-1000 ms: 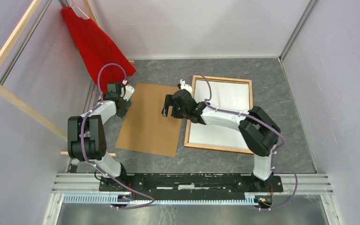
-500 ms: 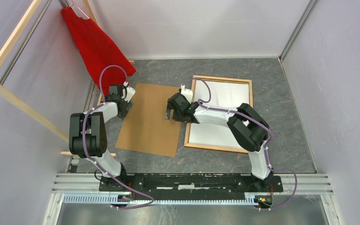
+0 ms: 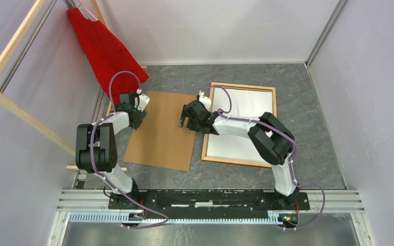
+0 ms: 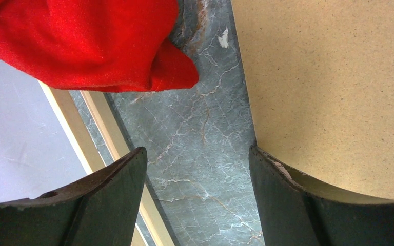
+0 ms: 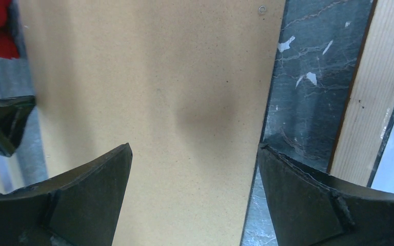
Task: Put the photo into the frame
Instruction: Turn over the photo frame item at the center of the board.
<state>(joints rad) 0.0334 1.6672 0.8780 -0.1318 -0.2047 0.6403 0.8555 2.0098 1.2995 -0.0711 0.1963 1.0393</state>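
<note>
a narrow strip of bare table [image 5: 308, 77] ran between the brown board [image 3: 161, 136] and the frame [image 3: 243, 85], with the right gripper [image 3: 184, 120] hanging open above it. the left gripper [image 3: 136, 119] was hemmed in by the board's left edge, the red cloth [image 3: 105, 48] and the wooden rack [image 3: 10, 48]. right of the frame, open table reached the wall [image 3: 369, 102].

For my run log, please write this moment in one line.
left gripper: open, astride backing board left edge | right gripper: open, astride its right edge | frame: beside board
</note>
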